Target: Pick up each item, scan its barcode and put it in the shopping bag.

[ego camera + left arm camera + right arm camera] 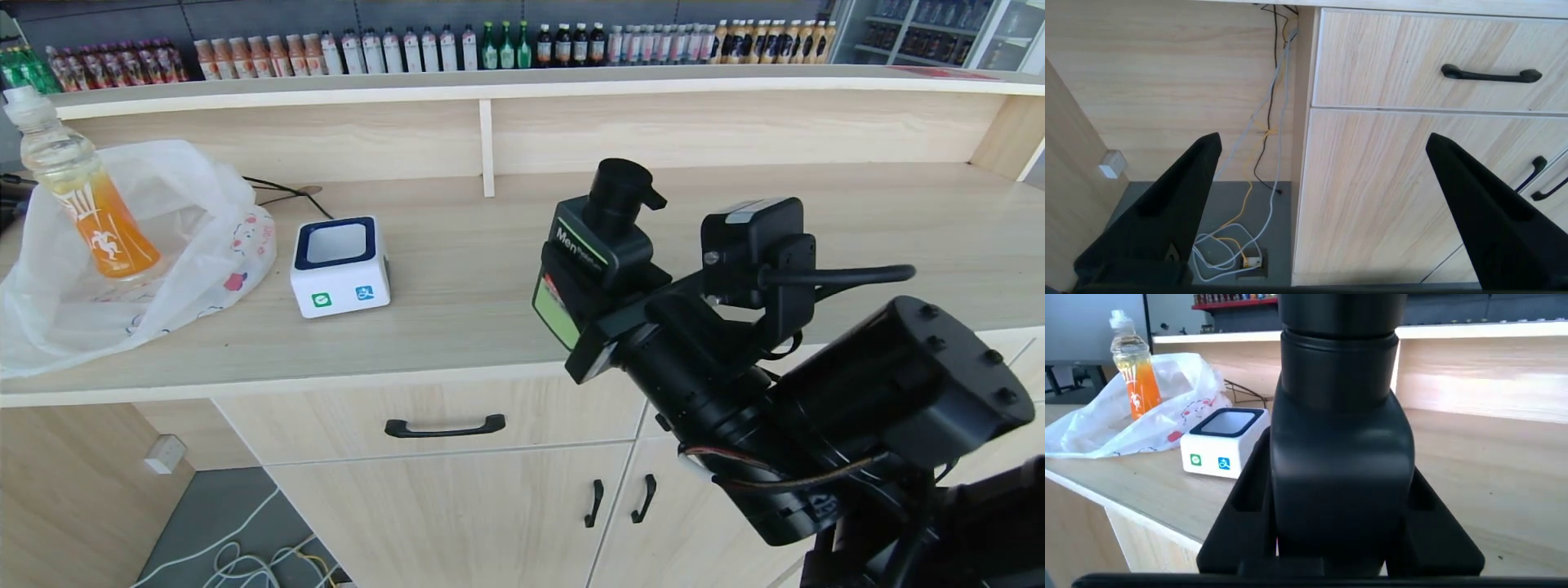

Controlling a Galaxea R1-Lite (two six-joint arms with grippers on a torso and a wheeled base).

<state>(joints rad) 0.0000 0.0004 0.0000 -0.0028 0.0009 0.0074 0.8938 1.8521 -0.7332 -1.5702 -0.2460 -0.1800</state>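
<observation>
- Your right pincer (608,314) is gripping the black pump bottle (584,245), its fingers pressing on the bottle's sides.
- It is holding the bottle tilted above the front edge of the desk (490,278), well to the right of the scanner (340,265).
- The scanner is sitting flat on the desk, its window facing up.
- The bag (196,212) is lying just left of the scanner with its mouth gaping open.
- An orange drink (90,204) is standing inside the bag, leaning slightly.
- Your left pincer (1323,139) is hanging below desk level with its fingers spread wide and holding nothing.
- It is facing the drawer (1413,57) and cupboard fronts lower than the scanner, with cables (1233,245) trailing on the floor beside them.
</observation>
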